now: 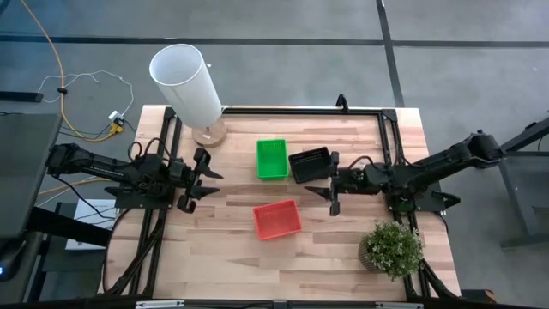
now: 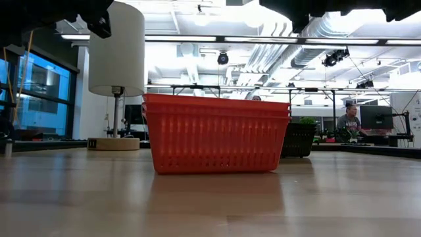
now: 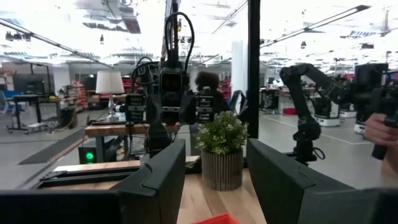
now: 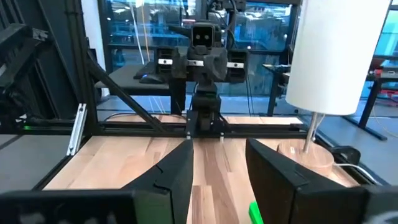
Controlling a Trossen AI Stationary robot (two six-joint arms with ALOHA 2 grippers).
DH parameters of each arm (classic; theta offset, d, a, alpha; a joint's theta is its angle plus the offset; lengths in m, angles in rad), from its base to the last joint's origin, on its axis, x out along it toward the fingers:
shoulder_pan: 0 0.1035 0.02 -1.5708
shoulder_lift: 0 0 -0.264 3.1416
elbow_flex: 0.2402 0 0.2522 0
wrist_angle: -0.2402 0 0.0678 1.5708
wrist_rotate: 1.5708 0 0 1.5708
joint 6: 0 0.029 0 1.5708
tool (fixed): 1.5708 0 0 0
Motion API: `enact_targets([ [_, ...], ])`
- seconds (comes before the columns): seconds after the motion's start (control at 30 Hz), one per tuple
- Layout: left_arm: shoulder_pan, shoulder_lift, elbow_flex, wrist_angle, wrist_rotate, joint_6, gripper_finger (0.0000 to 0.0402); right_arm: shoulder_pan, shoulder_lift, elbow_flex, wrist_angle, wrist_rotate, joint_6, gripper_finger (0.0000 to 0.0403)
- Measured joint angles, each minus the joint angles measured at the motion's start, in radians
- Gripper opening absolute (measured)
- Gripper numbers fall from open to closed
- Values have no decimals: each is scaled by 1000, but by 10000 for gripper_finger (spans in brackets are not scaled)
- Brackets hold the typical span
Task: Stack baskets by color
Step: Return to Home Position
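Note:
Three basket piles rest on the wooden table by their bottoms: a green basket [image 1: 272,160] at the far middle, a black basket [image 1: 310,164] just right of it, and a red basket [image 1: 276,219] nearer the front. In the low view the red basket [image 2: 217,135] shows a layered rim, as of baskets nested together. My left gripper [image 1: 211,178] hovers open at the table's left, pointing right. My right gripper [image 1: 329,183] hovers open right of the black basket, pointing left. Nothing sits between the fingers of my left gripper [image 3: 216,186] or my right gripper [image 4: 219,186].
A tall white cylinder on a round wooden foot [image 1: 187,81] stands at the far left corner. A small potted plant [image 1: 392,247] stands at the near right. A black frame [image 1: 300,111] runs along the table's far edge. Bare wood [image 1: 214,249] lies at the front left.

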Motion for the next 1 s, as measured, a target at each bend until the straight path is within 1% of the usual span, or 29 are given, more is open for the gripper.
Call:
enact_targets([
  [0.13,0,1,10,-7,-9,10,158,0,-1,0,2,3,-12,133],
  [0.23,0,-1,26,-14,-16,7,158,0,-16,0,1,24,-12,133],
  [0.3,2,-13,41,-52,-63,-5,157,0,-36,0,-18,26,-9,133],
  [0.37,16,-47,64,-123,-109,19,149,1,-62,0,-48,25,12,133],
  [0.47,58,-121,97,-266,-149,43,117,1,-106,0,-115,23,49,133],
  [0.53,99,-179,100,-360,-169,39,81,1,-129,0,-147,23,59,133],
  [0.6,144,-235,91,-422,-172,30,35,1,-139,0,-157,23,57,133],
  [0.67,190,-283,60,-440,-161,5,10,1,-142,0,-158,23,55,133],
  [0.8,271,-364,-11,-404,-77,-39,8,1,-143,0,-159,23,49,133],
  [1.0,360,-433,-80,-405,13,-123,1,1,-144,0,-156,58,30,133],
])
